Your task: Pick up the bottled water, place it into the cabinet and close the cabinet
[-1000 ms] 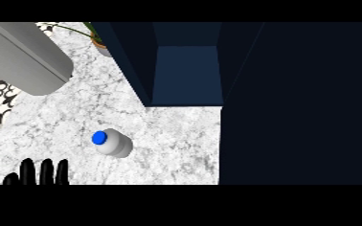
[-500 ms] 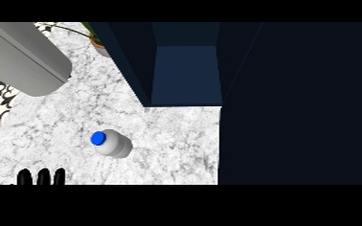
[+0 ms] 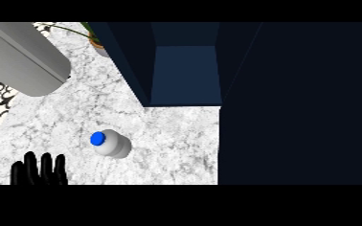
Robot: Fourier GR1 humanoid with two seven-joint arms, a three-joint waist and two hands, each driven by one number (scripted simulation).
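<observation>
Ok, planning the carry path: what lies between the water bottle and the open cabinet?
Nothing stands there. In the head view, only bare marble counter separates the water bottle from the open cabinet.

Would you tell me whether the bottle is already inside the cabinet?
No, the bottle stands on the counter, outside the open cabinet and apart from it.

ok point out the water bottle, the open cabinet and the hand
bottled water (image 3: 115, 145), head view, pale body
cabinet (image 3: 185, 72), head view, inner blue panel
left hand (image 3: 46, 170), head view, a raised finger
</observation>
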